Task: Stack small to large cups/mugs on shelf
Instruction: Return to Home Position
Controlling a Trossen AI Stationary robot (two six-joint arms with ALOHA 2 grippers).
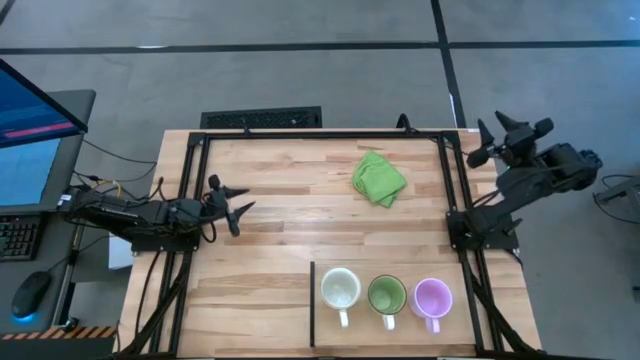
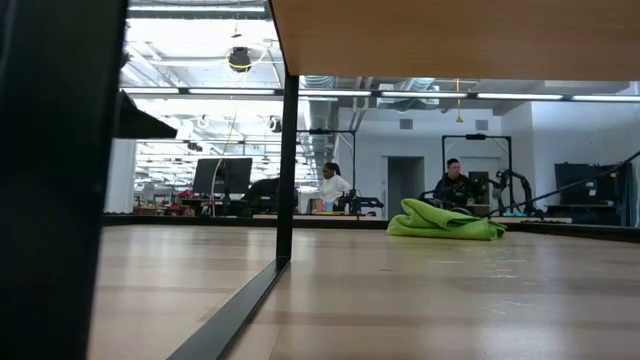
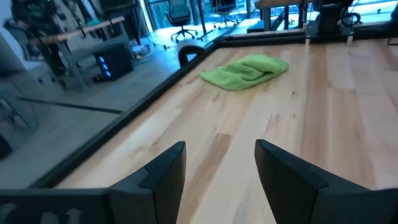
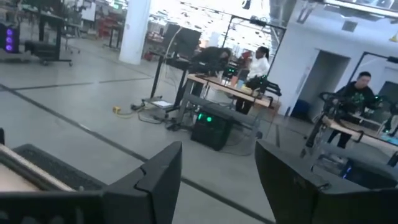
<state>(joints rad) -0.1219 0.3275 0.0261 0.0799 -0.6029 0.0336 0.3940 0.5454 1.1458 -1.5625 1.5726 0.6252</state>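
Three mugs stand upright in a row on the shelf (image 1: 325,325), a light wood section at the table's near right edged by a thin black strip: white (image 1: 340,289), green (image 1: 387,294), light purple (image 1: 432,297). Their handles point toward the near edge. My left gripper (image 1: 233,205) is open near the table's left side, low over bare wood and pointing right (image 3: 221,149). My right gripper (image 1: 496,128) is open, raised beyond the table's far right corner and facing out into the room (image 4: 217,149). Neither is near the mugs, which the low view does not show.
A crumpled green cloth (image 1: 378,178) lies on the far middle-right of the table, also in the low view (image 2: 445,221) and the left wrist view (image 3: 245,70). A black frame (image 1: 300,134) borders the table. A black post (image 2: 287,170) stands under a wooden board (image 2: 450,35). People sit far behind.
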